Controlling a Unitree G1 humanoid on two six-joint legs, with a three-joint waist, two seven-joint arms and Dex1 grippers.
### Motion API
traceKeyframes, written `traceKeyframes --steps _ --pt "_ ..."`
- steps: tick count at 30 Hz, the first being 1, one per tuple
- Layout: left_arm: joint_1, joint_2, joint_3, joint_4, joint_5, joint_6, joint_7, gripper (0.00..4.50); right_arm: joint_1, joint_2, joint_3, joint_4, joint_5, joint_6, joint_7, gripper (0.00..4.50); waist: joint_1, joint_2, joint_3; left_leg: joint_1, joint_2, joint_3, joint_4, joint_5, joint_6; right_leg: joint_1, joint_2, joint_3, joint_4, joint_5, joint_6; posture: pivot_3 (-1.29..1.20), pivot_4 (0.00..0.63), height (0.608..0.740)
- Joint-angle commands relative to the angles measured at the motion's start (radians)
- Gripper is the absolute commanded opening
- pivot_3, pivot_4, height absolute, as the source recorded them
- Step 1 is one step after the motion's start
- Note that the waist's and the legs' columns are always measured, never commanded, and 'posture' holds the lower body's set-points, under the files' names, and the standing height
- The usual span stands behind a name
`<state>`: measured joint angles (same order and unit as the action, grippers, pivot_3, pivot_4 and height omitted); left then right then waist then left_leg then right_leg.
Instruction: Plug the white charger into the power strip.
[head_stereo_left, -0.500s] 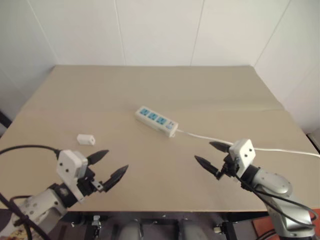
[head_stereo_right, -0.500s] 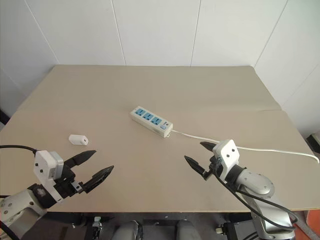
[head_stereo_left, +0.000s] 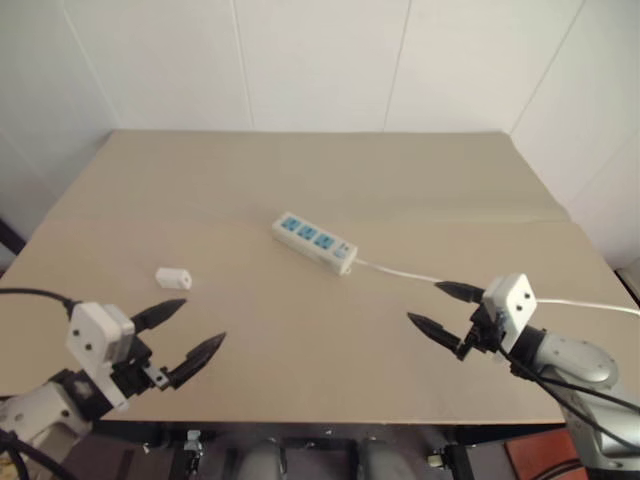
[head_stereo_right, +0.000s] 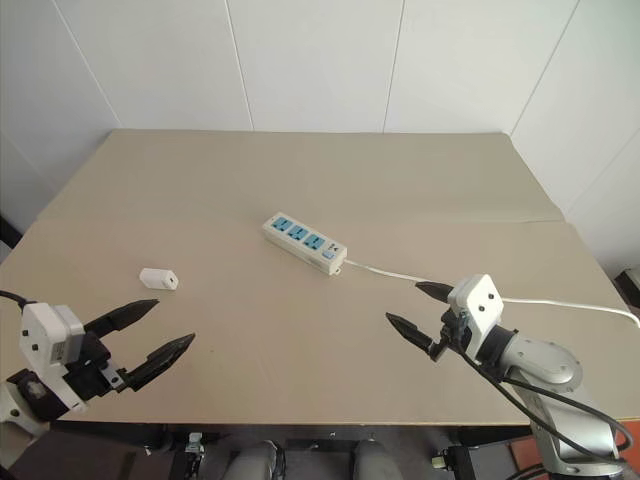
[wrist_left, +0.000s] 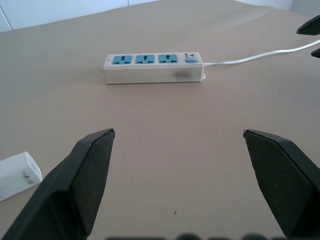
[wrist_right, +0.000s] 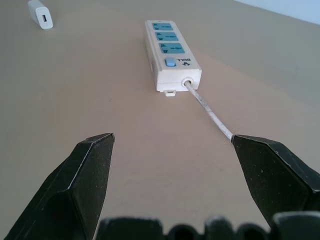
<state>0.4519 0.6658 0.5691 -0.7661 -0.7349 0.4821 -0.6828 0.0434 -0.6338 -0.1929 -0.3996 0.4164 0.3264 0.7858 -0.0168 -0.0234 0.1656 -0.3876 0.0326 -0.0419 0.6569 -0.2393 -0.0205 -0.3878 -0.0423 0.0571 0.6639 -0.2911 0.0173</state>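
We are looking down on a tan table (head_stereo_left: 330, 180) that carries both things of the task. The power strip (head_stereo_left: 315, 241) is lying flat near the middle of the table, set at a slant, with its three blue sockets facing up and its switch at the end turned toward the right edge. Its white cord (head_stereo_left: 420, 277) is running from that end across the surface to the right edge. The white charger (head_stereo_left: 173, 277) is lying on its side well apart from the strip, toward the left edge and somewhat nearer the front edge, untouched.

We are holding the left gripper (head_stereo_left: 186, 328) over the front left corner, its two black fingers spread wide with nothing between them; it is sitting near the charger without touching it. We are holding the right gripper (head_stereo_left: 446, 307) over the front right part of the table, its fingers also spread wide and empty, just in front of the cord and pointing toward the strip's switch end. In the right wrist view the strip (wrist_right: 170, 52) is lying straight ahead between the open fingers, with the charger (wrist_right: 40, 13) far to the left of it.
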Motion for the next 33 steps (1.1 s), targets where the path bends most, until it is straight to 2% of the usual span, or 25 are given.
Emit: traceKeyframes --steps 1,6,10,15,21,25,29,30,33 --pt "-0.002 -0.008 -0.005 -0.015 0.003 -0.023 0.000 4.50 -0.048 0.008 -0.002 0.013 -0.015 -0.048 -0.015 4.47 -0.001 0.000 0.000 0.000 0.000 0.000 0.000 0.000 0.000 0.000 0.000 0.000 0.000 0.000 0.000 0.00 0.150 0.740" --pt "-0.041 -0.002 -0.045 -0.007 0.012 -0.018 0.003 4.50 -0.221 0.078 0.154 0.182 -0.161 -0.100 -0.073 4.47 -0.016 -0.001 0.000 0.004 0.001 0.003 0.000 0.000 0.000 0.001 0.001 0.003 0.001 0.001 0.001 0.00 0.150 0.740" --pt "-0.076 0.006 -0.076 0.009 0.016 -0.014 -0.002 4.50 -0.446 0.178 0.299 0.473 -0.296 -0.137 -0.112 4.47 -0.028 -0.001 0.000 0.003 0.001 0.004 0.000 0.000 0.000 0.000 0.001 0.004 0.001 0.002 0.001 0.00 0.150 0.740" --pt "-0.092 0.005 -0.093 0.014 0.024 -0.014 -0.002 4.50 -0.605 0.230 0.347 0.721 -0.361 -0.200 -0.115 4.47 -0.024 0.000 0.001 0.002 0.000 0.005 0.000 0.000 0.000 -0.001 0.001 0.005 0.001 0.002 0.002 0.00 0.150 0.740" --pt "-0.099 0.001 -0.118 0.008 0.030 -0.014 0.004 4.50 -0.707 0.278 0.373 0.941 -0.423 -0.229 -0.138 4.47 -0.027 -0.001 0.000 0.001 -0.001 0.007 0.000 -0.001 0.000 -0.002 -0.001 0.007 0.000 0.003 0.003 0.00 0.150 0.740" --pt "-0.099 0.005 -0.127 0.009 0.040 -0.017 0.002 4.50 -0.734 0.294 0.369 1.004 -0.408 -0.195 -0.099 3.62 -0.030 0.000 0.000 0.005 0.000 0.007 0.000 -0.001 0.000 0.000 0.000 0.007 0.001 0.003 0.003 0.00 0.150 0.740" --pt "-0.102 0.009 -0.130 0.017 0.046 -0.021 -0.003 4.50 -0.705 0.280 0.368 0.951 -0.389 -0.158 -0.043 2.31 -0.029 -0.001 0.000 0.006 0.000 0.008 0.000 -0.001 0.000 0.001 0.000 0.008 0.001 0.004 0.003 0.00 0.150 0.740" --pt "-0.103 0.009 -0.132 0.018 0.048 -0.022 -0.005 4.50 -0.698 0.277 0.367 0.940 -0.388 -0.153 -0.037 2.14 -0.028 -0.001 0.000 0.005 0.000 0.008 0.000 -0.001 0.000 0.001 0.000 0.008 0.001 0.003 0.003 0.00 0.150 0.740" --pt "-0.116 0.012 -0.146 0.029 0.055 -0.023 -0.014 4.50 -0.683 0.272 0.368 0.879 -0.388 -0.120 -0.024 1.19 -0.027 -0.001 0.000 0.005 0.000 0.008 0.000 -0.001 0.000 0.000 -0.001 0.008 0.001 0.003 0.003 0.00 0.150 0.740"
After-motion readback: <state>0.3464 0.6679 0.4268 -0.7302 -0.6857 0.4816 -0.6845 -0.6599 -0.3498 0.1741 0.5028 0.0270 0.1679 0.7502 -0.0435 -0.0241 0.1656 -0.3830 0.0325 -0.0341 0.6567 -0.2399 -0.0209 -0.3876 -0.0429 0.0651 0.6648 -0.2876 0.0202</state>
